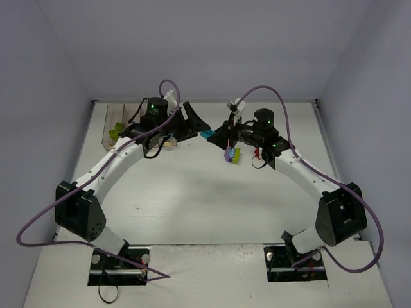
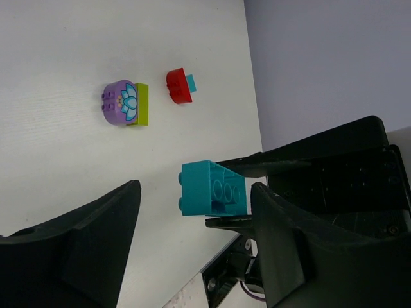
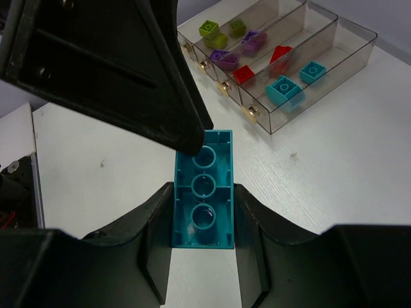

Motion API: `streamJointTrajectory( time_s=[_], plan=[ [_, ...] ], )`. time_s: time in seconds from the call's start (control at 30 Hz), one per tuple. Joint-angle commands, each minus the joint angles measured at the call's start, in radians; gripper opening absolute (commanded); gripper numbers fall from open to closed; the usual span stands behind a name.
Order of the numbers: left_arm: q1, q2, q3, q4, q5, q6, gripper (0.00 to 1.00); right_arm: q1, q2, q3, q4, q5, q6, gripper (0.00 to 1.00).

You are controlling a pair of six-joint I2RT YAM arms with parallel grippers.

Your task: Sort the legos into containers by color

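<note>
My right gripper [image 3: 203, 215] is shut on a long teal brick [image 3: 203, 192], gripping its long sides and holding it above the table. In the left wrist view the same brick [image 2: 212, 188] sticks out between the wide-open fingers of my left gripper [image 2: 194, 196], close to the right-hand finger [image 2: 289, 237]. From the top the two grippers meet at the table's far middle, left [image 1: 192, 122] and right [image 1: 218, 136], with the brick [image 1: 207, 135] between them. The clear containers [image 3: 334, 48] hold lime, purple, red and teal bricks, one colour per bin.
A purple-and-lime brick [image 2: 125, 102] and a red brick with a teal piece [image 2: 180, 86] lie on the table below my right arm. From the top the containers [image 1: 106, 122] sit at the far left, partly behind my left arm. Walls close off the back and sides.
</note>
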Motion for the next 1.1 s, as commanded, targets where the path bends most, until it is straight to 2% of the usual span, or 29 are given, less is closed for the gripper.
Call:
streamJointTrajectory(
  time_s=[0.0, 0.17, 0.2, 0.27, 0.4, 0.43, 0.47, 0.53, 0.57, 0.6, 0.67, 0.7, 0.8, 1.07],
  plan=[
    [-0.021, -0.015, 0.039, 0.071, -0.001, -0.007, 0.61, 0.007, -0.023, 0.019, 0.108, 0.008, 0.011, 0.01],
    [-0.031, -0.009, 0.027, 0.052, -0.015, 0.001, 0.50, 0.007, -0.017, 0.014, 0.132, 0.005, 0.029, 0.02],
    [-0.033, -0.006, 0.027, 0.061, -0.015, -0.002, 0.43, 0.007, -0.016, 0.016, 0.140, 0.004, 0.032, 0.02],
    [-0.036, 0.000, 0.027, 0.068, -0.013, -0.004, 0.39, 0.007, -0.008, 0.020, 0.143, 0.002, 0.037, 0.02],
    [-0.037, 0.011, 0.027, 0.106, -0.012, -0.008, 0.19, 0.009, 0.000, 0.025, 0.152, -0.004, 0.043, 0.03],
    [-0.037, 0.014, 0.029, 0.111, -0.012, -0.007, 0.11, 0.009, 0.003, 0.025, 0.154, -0.004, 0.043, 0.04],
    [-0.037, 0.014, 0.030, 0.114, -0.012, -0.007, 0.07, 0.009, 0.004, 0.026, 0.152, -0.002, 0.041, 0.05],
    [-0.034, 0.020, 0.036, 0.117, -0.019, 0.001, 0.00, 0.009, 0.006, 0.028, 0.132, 0.007, 0.037, 0.19],
    [-0.028, 0.023, 0.044, 0.096, -0.024, 0.022, 0.00, 0.009, 0.006, 0.028, 0.123, 0.023, 0.034, 0.28],
    [-0.025, 0.026, 0.064, 0.080, -0.035, 0.039, 0.00, 0.009, 0.004, 0.026, 0.108, 0.036, 0.037, 0.44],
    [-0.014, 0.039, 0.087, 0.030, -0.055, 0.094, 0.00, 0.002, 0.000, 0.017, 0.093, 0.062, 0.043, 0.57],
    [-0.001, 0.043, 0.110, 0.011, -0.079, 0.119, 0.00, 0.001, -0.011, 0.013, 0.080, 0.095, 0.049, 0.67],
    [0.050, 0.063, 0.153, -0.067, -0.136, 0.226, 0.00, -0.002, -0.046, -0.015, 0.048, 0.187, 0.052, 0.77],
    [0.196, 0.223, 0.360, -0.144, -0.363, 0.494, 0.00, -0.022, -0.144, -0.081, -0.075, 0.304, 0.055, 0.78]
  ],
)
